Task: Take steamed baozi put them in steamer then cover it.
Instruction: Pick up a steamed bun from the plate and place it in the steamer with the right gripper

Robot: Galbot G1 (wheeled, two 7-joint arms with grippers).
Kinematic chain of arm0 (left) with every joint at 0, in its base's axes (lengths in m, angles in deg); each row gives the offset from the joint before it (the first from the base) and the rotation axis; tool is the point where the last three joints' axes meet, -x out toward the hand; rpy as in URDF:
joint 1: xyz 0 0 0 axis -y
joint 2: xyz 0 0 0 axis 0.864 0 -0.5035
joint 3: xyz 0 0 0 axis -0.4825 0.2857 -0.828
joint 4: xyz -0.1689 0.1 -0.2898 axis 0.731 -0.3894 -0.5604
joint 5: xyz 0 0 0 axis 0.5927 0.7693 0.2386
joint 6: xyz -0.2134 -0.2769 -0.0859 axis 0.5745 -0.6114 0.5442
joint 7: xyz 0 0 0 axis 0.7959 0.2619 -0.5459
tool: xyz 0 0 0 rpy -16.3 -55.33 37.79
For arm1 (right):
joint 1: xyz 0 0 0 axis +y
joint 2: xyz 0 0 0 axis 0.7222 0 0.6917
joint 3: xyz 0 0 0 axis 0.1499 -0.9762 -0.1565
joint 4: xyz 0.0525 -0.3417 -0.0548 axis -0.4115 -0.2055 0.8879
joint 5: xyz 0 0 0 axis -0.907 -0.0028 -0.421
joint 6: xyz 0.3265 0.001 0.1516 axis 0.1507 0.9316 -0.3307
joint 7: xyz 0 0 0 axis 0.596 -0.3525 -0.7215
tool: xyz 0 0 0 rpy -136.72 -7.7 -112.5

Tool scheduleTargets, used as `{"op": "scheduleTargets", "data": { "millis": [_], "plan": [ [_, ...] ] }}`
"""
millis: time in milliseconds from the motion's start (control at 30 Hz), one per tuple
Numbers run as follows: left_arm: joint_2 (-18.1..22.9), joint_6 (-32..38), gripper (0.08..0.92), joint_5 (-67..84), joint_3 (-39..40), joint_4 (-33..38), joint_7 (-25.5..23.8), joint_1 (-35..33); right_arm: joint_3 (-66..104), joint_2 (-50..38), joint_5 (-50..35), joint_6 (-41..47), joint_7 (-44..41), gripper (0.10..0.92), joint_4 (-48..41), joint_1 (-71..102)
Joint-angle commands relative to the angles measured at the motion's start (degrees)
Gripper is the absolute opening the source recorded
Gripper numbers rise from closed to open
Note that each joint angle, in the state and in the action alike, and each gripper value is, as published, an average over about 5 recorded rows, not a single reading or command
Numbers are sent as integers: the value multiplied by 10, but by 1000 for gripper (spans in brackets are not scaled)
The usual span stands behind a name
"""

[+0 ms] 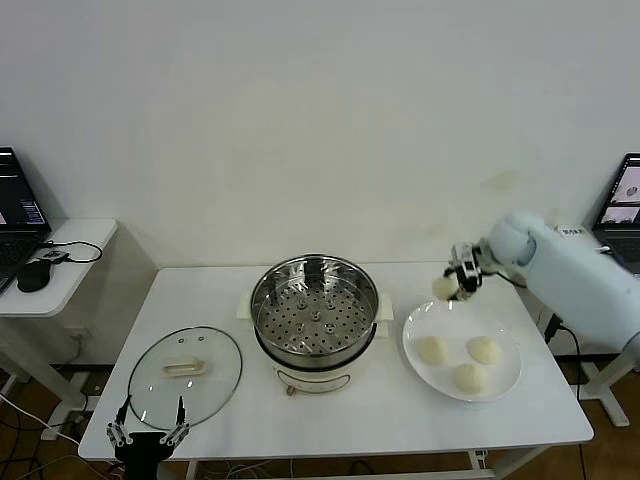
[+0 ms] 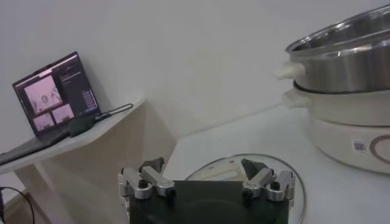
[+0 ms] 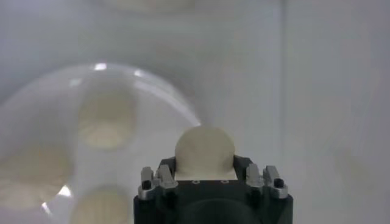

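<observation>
The steamer (image 1: 316,318) stands mid-table, a shiny steel pot with an empty perforated tray on a white base; it also shows in the left wrist view (image 2: 344,61). My right gripper (image 1: 452,285) is shut on one cream-white baozi (image 3: 204,151) and holds it above the far left rim of the white plate (image 1: 508,385). Three baozi lie on that plate (image 1: 432,349) (image 1: 484,350) (image 1: 468,377). The glass cover (image 1: 186,375) with its cream handle lies flat at the left of the steamer. My left gripper (image 1: 149,429) is open at the table's front left edge, just before the cover (image 2: 286,167).
A side table (image 1: 70,270) at the far left holds a laptop (image 1: 18,215) and a mouse (image 1: 33,274). Another laptop (image 1: 622,198) stands at the far right. The white wall runs behind the table.
</observation>
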Motion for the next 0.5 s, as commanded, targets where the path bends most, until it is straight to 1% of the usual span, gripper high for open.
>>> {"op": "scheduleTargets", "data": {
  "millis": [33,233,367,500],
  "plan": [
    [-1,1,823,3,0,3,0,0,-137,66,-134,-6,9,594,43,-182],
    [-6,2,823,11,-5,7,1,1,-170,170,-144,-61,32,594,15,-172],
    [-7,2,823,14,-9,1,1,7,-193,222,-123,-120,41,594,-10,-151],
    [-5,2,823,16,-14,-4,1,12,-215,254,-95,-172,43,594,-27,-130]
  ]
}}
